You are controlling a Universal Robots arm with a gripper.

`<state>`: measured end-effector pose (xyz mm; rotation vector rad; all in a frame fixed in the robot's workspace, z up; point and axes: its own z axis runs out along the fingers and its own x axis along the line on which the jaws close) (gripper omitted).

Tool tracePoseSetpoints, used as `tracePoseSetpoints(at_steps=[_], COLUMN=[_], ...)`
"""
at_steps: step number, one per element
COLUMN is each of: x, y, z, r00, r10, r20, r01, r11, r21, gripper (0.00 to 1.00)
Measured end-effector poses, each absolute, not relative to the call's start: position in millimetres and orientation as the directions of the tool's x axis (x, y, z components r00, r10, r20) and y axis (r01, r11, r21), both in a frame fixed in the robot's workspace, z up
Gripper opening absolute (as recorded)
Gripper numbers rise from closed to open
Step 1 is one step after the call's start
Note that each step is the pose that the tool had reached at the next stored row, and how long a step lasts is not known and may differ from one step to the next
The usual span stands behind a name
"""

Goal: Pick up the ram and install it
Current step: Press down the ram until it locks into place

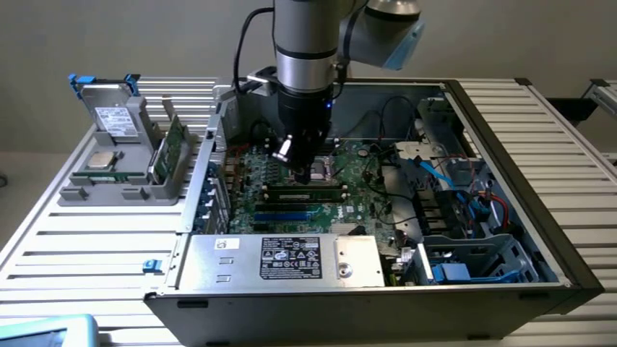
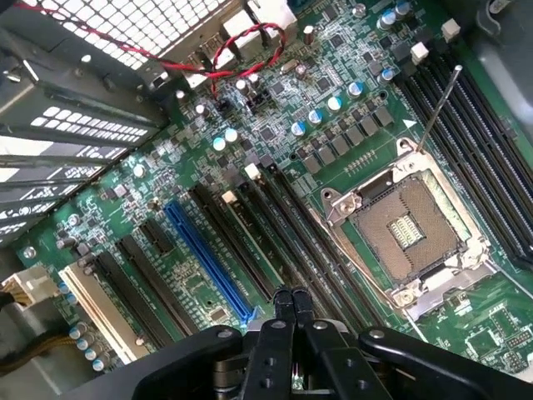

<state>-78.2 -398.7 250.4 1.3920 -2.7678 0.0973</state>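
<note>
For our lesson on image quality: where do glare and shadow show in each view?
Exterior view: the case front wall is in shadow, and a small bright glint sits on the arm. Wrist view: bright daylight washes out the grille, while the tool is dark.

An open computer case (image 1: pixel 501 144) lies on the slatted white surface (image 1: pixel 87 238), its green motherboard (image 1: pixel 362 173) exposed. The empty processor socket (image 2: pixel 408 229) sits on that motherboard, beside a blue expansion slot (image 2: pixel 208 262) and black slots. Just beside the case stands a grey holder (image 1: pixel 115 191) carrying a labelled grey drive (image 1: pixel 118 119) and a square silver processor chip (image 1: pixel 100 160)
</note>
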Motion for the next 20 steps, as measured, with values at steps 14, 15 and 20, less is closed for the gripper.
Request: tracePoseSetpoints(at_steps=[14,15,20], x=[-78.2,-78.2,-78.2], y=[-398.7,-398.7,-398.7], z=[250.3,250.3,250.3], r00=[-0.744,-0.753,-0.793], r10=[-0.665,-0.655,-0.607], r20=[0.064,0.064,0.063], r01=[-0.668,-0.658,-0.609], r11=[0.743,0.752,0.792], r21=[-0.038,-0.038,-0.040], gripper=[0.11,0.11,0.11])
